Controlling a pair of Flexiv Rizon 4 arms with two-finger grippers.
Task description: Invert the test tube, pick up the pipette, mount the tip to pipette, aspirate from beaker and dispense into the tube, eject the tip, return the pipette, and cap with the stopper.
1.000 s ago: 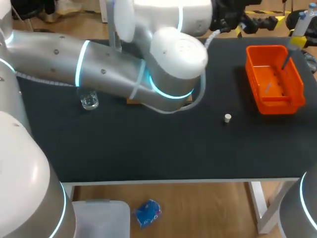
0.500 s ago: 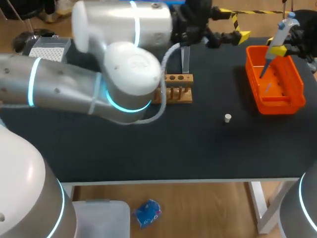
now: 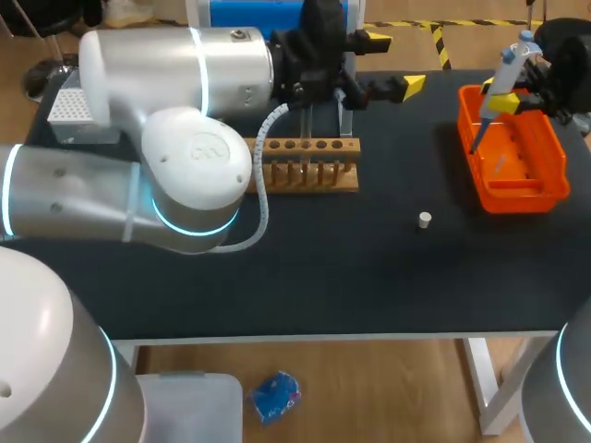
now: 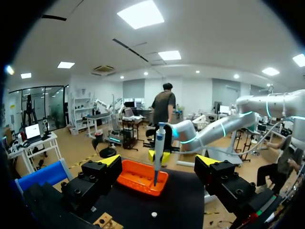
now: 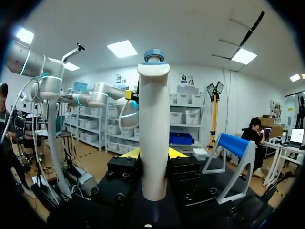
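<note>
My right gripper [image 3: 506,98] is shut on the white pipette [image 3: 503,78] with a blue top and holds it upright over the orange basket [image 3: 545,189] at the far right. In the right wrist view the pipette [image 5: 153,143] stands between the two fingers of that gripper [image 5: 153,155]. My left gripper [image 3: 393,61] hangs open and empty beyond the wooden tube rack [image 3: 305,175], where a clear test tube [image 3: 346,113] stands near the middle. From the left wrist, the open gripper [image 4: 158,162] faces the pipette [image 4: 159,148]. A small white stopper [image 3: 424,220] lies on the mat.
A grey tip box [image 3: 69,106] stands at the far left, partly behind my left arm. The bulky left arm [image 3: 185,175] covers the left part of the black table [image 3: 369,277]. The beaker is hidden.
My left arm has swung to the left, uncovering the rack and hiding the beaker. The right gripper has carried the pipette leftward over the basket.
</note>
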